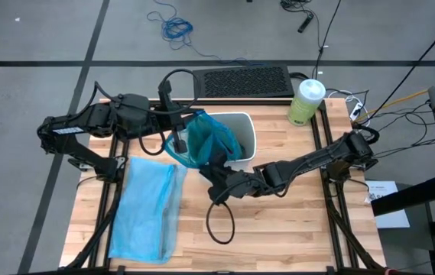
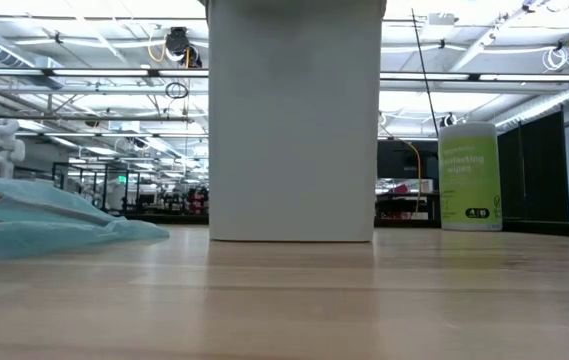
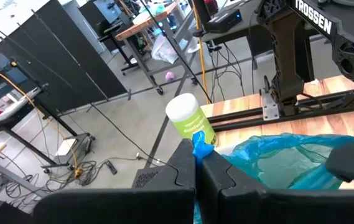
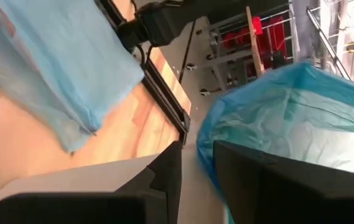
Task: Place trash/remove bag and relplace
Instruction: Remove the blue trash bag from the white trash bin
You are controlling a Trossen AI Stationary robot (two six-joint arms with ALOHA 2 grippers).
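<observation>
Left gripper shut on a fold of the bag, right gripper still part open at its rim opposite, both just above the bin. Bag fitting underway; next, the right working it into the bin while the left stays still, another bag lying near on the worktop.

Two dark, matte, jointed arms are seen; black cables are looped along them, and white "TROSSEN" lettering is printed on one link.

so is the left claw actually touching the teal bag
Touching. In the left wrist view the left claw has its fingers closed together on a pinch of the teal bag, a tuft poking out between them.
</observation>
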